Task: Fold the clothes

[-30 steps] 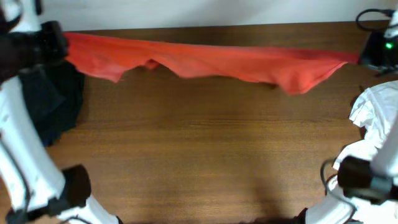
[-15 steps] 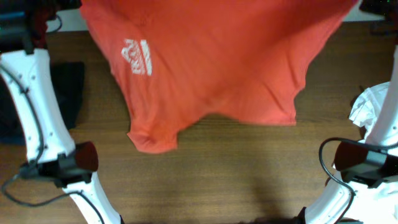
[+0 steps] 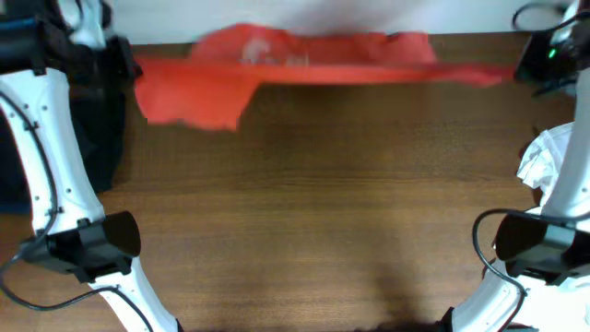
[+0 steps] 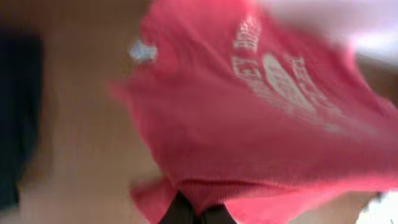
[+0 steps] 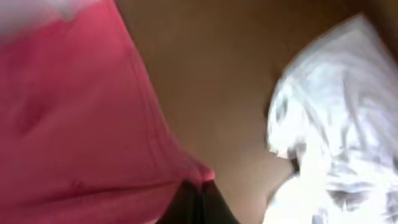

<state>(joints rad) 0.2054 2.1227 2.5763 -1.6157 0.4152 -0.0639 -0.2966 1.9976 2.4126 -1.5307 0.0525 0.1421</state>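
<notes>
Overhead: brown wood worktop (image 3: 304, 212) fills the view. Red-orange T-shirt (image 3: 313, 69) is stretched as a narrow band along the far edge, one flap drooping at its left end. It's blurred, so can't tell if it touches the wood. Dark navy garments (image 3: 101, 129) sit at far left. White shirt (image 3: 553, 161) is crumpled at the right edge. Left end effector (image 4: 196, 211): fingers pressed together, pinching a T-shirt edge, with the white lettering (image 4: 280, 81) facing its camera. Right end effector (image 5: 199, 202): likewise clamped on the T-shirt's other end, white shirt near.

Left arm (image 3: 41, 138), right arm (image 3: 535, 247) – outstretched, jaws pinched shut
</notes>
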